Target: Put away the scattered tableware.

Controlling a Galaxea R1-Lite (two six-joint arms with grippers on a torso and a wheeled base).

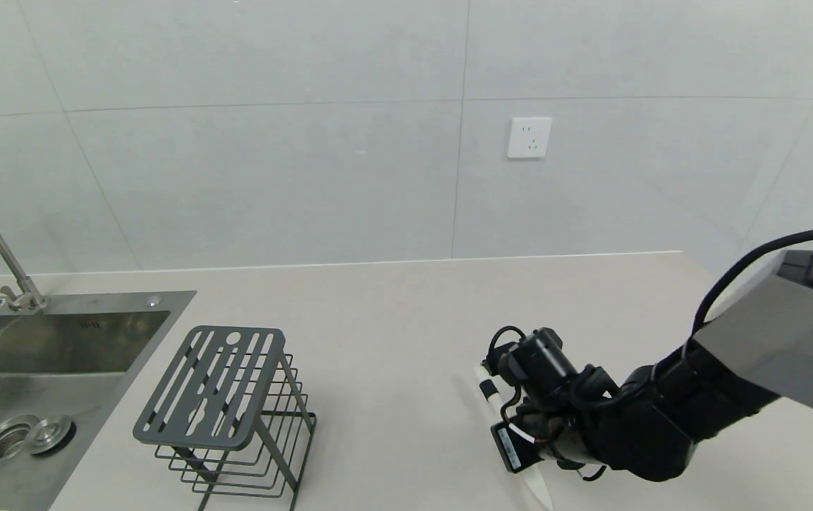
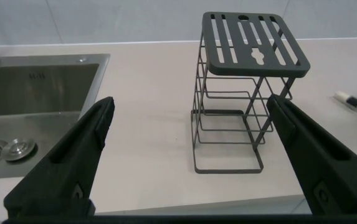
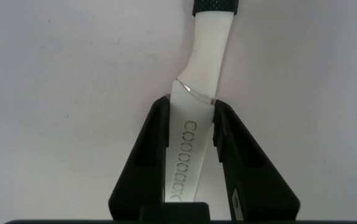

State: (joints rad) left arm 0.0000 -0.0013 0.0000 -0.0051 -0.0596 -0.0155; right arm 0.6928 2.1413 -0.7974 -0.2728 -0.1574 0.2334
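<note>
Matt black plastic on the fingers of the right pincer (image 3: pixel 190 104), pressed to the smooth, faintly glossy blade of a white knife (image 3: pixel 187 149), ceramic or plastic by the look. Farther from that pincer, a finely dotted black grip band (image 3: pixel 215 6) on the handle. Under the pincer, a pale beige countertop (image 3: pixel 53 93), smooth and matt. Same matt black plastic on the left pincer (image 2: pixel 190 102). Ahead of it, a dark grey wire rack (image 2: pixel 253 53) with slotted top plate, matt coated metal. Off to that pincer's side, a brushed stainless steel sink (image 2: pixel 35 81), satin, dully reflective.
</note>
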